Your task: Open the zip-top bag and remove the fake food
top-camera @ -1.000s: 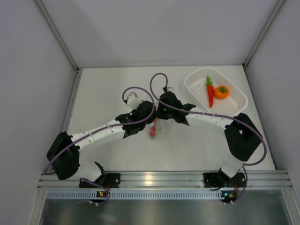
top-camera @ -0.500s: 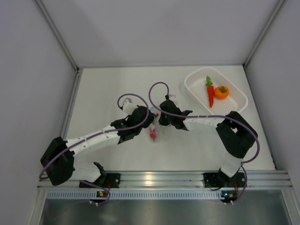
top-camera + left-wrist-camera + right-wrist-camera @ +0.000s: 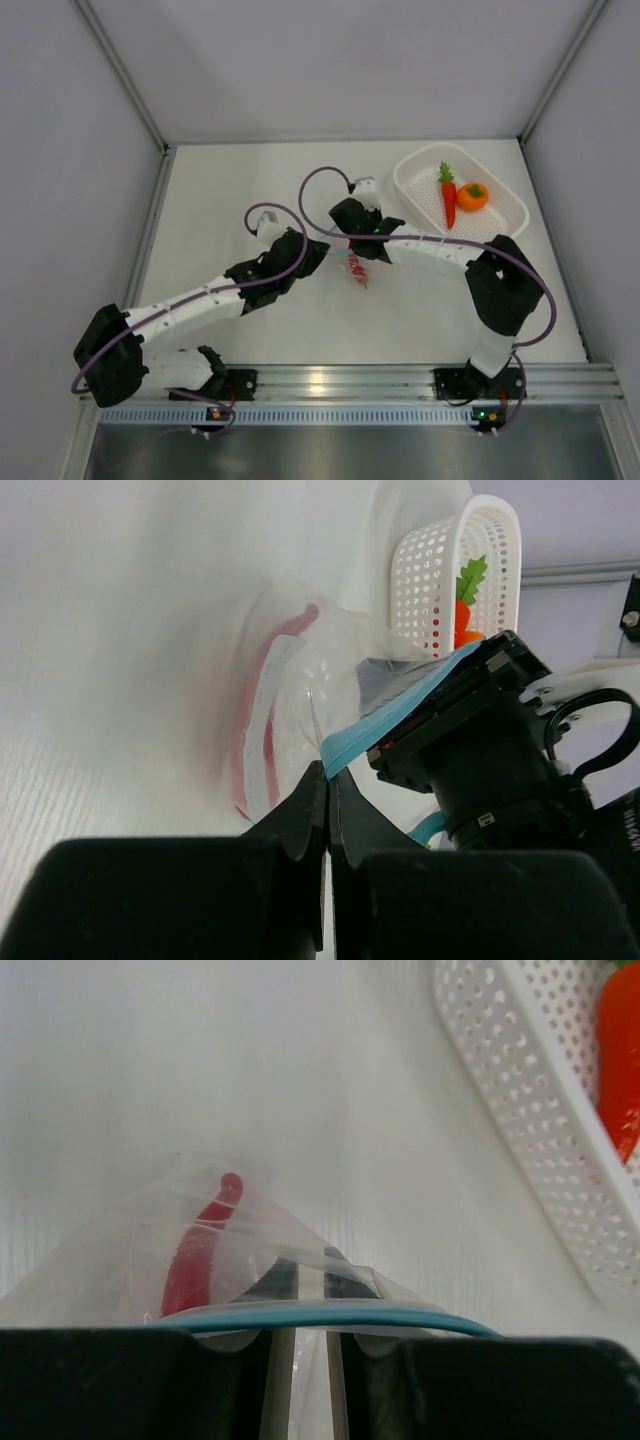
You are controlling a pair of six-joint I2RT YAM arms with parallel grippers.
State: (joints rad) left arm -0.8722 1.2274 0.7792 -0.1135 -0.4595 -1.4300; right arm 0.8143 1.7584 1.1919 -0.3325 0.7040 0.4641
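Observation:
The zip-top bag (image 3: 348, 262) is held up between my two grippers over the middle of the table. My left gripper (image 3: 328, 776) is shut on the end of the bag's light blue zip strip (image 3: 400, 712). A red chili (image 3: 195, 1255) lies inside the clear pouch (image 3: 300, 670). My right gripper (image 3: 310, 1268) has its fingertips inside the bag's mouth, jaws a narrow gap apart, the zip strip (image 3: 330, 1316) arching across them; the chili lies left of them, not gripped. From above, the left gripper (image 3: 322, 251) and right gripper (image 3: 358, 258) almost meet.
A white perforated basket (image 3: 516, 207) stands at the back right, holding a carrot (image 3: 449, 201) and a round orange (image 3: 472, 196). It shows in the left wrist view (image 3: 425, 575) and the right wrist view (image 3: 530, 1110). White walls close in the table.
The right gripper and the bag have shifted right and slightly back; the left arm stretched out further. The right gripper's jaws have parted a little.

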